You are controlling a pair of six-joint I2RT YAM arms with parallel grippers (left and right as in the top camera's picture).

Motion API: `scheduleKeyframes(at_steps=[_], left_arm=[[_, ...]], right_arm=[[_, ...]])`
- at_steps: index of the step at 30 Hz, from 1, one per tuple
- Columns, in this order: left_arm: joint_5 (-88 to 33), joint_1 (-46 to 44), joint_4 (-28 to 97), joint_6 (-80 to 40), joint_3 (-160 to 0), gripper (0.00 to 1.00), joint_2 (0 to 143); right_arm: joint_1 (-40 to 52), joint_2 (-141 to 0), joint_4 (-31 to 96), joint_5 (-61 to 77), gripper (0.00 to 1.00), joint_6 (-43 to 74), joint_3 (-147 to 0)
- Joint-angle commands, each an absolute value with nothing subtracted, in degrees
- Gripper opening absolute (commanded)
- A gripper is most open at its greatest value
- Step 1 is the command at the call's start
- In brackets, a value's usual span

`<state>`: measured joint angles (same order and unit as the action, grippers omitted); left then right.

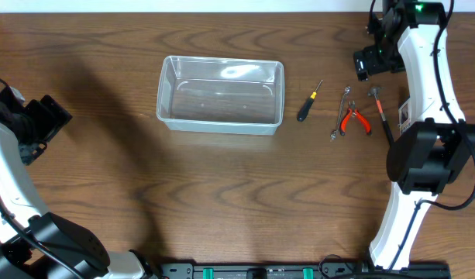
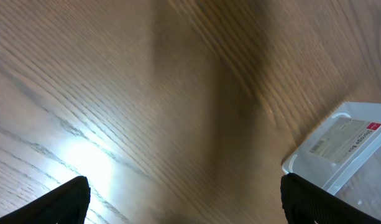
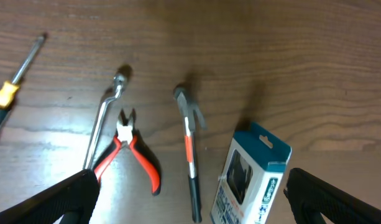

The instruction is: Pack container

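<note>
Left claw point(image 2: 189, 202) and right claw point(image 3: 193, 198) are both found released. The container point(image 1: 220, 126) is seen upright on the bench point(image 1: 222, 201).

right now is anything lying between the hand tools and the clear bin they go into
Nothing visible. Only bare table separates the screwdriver, the nearest tool, from the container's right wall, and the container is empty and open on top.

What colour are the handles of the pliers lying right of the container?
Red. The pliers and their handles show clearest in the right wrist view.
</note>
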<state>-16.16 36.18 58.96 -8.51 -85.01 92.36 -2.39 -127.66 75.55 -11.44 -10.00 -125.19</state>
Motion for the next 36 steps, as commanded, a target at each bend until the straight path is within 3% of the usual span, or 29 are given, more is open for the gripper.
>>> scheduleKeyframes(at_steps=[1,10,36], left_arm=[[-15.8,35.9,59.1,-7.5,-85.6,0.90,91.9],[-15.8,35.9,59.1,-7.5,-85.6,0.90,91.9],[-15.8,35.9,59.1,-7.5,-85.6,0.90,91.9]], right_arm=[[-3.8,-127.0,74.0,-11.8,0.99,-11.2,-123.3],[-4.9,-127.0,67.5,-6.6,0.91,-11.2,-119.2],[-6.7,-127.1,54.1,-5.5,0.92,-11.2,-101.2]])
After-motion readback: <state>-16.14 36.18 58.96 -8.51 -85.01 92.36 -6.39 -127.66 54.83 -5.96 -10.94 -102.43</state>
